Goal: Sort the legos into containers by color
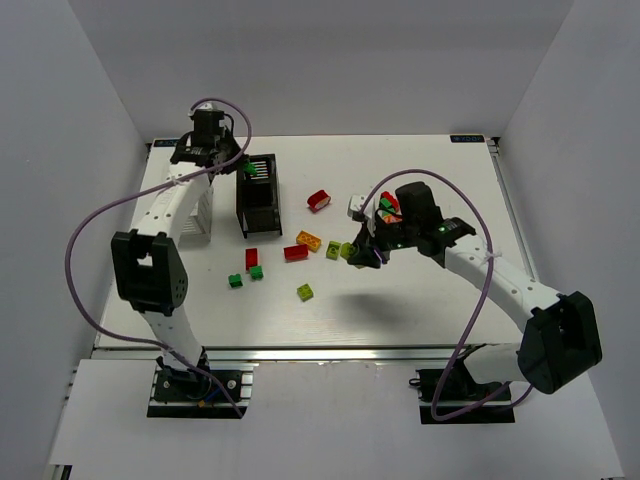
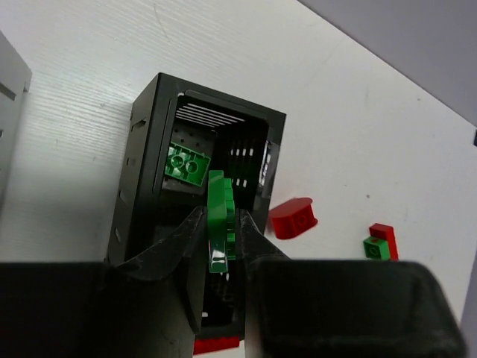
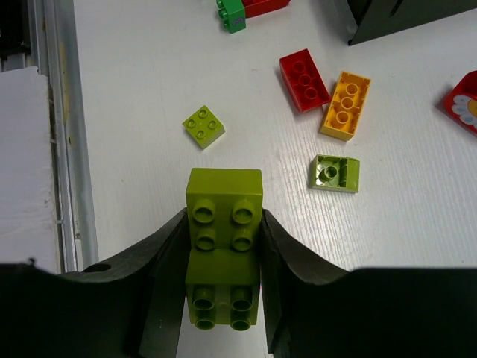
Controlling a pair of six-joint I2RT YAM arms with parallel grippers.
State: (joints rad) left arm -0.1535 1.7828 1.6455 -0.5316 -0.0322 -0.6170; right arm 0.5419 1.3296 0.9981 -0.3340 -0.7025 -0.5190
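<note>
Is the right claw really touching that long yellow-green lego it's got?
Touching. The right wrist view shows the right gripper with its fingers pressed flat against both long sides of the yellow-green lego, with no gap.

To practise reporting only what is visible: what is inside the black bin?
One compartment holds a bright green brick. The left tool holds another bright green brick over the black bin, covering most of the other compartment, so its contents cannot be seen.
</note>
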